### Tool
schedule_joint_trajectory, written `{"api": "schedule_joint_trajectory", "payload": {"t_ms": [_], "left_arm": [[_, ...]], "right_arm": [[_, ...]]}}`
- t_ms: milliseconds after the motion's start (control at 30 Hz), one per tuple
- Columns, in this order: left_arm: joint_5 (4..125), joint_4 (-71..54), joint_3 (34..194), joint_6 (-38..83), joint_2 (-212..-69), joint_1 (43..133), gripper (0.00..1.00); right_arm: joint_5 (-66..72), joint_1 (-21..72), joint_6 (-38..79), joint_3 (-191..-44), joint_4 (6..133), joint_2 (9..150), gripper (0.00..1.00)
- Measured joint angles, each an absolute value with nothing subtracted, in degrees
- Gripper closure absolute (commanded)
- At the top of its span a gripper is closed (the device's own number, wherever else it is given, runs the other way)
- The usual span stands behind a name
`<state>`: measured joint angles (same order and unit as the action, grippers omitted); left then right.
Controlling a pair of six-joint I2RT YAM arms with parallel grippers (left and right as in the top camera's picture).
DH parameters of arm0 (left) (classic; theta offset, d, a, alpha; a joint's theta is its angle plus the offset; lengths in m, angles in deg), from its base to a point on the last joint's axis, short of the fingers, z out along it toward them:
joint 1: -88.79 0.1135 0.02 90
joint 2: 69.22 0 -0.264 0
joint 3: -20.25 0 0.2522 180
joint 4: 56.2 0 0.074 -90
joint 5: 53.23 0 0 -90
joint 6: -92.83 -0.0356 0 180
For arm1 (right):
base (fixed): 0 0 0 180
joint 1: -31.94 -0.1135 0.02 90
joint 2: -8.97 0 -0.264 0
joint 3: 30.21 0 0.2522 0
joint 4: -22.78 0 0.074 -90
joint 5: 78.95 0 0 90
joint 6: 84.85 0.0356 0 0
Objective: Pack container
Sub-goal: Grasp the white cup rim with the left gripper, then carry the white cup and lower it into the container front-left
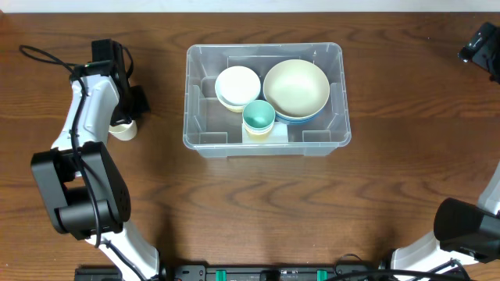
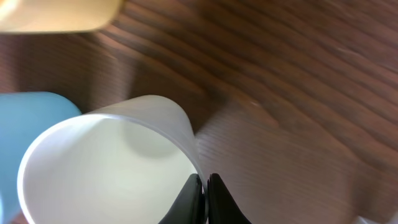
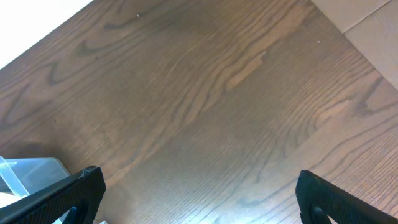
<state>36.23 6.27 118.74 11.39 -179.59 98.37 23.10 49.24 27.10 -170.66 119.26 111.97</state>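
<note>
Left claw [image 2: 204, 183] tight on white cup [image 2: 106, 155] rim; right claw [image 3: 199, 183] wide open above wooden table [image 3: 217, 93].

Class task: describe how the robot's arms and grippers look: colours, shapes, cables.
The left arm has white links, bulky black joint housings and a looping black cable. The right arm is black and white. The left gripper and right gripper have black fingers.
</note>
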Motion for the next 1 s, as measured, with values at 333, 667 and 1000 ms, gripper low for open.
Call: {"api": "schedule_joint_trajectory", "payload": {"t_ms": [333, 667, 1000], "left_arm": [[42.5, 11.1, 118.7, 11.4, -164.4, 91.5, 0.94], [43.3, 14.4, 118.8, 11.3, -148.2, 79.0, 0.94], [43.1, 16.3, 118.8, 8.3, -151.7, 66.3, 0.94]], "right_arm": [[23.1, 49.2, 27.1, -170.7, 119.3, 112.0, 0.01], [23.1, 49.2, 27.1, -170.7, 119.3, 112.0, 0.01], [23.1, 49.2, 27.1, -170.7, 119.3, 112.0, 0.01]]}}
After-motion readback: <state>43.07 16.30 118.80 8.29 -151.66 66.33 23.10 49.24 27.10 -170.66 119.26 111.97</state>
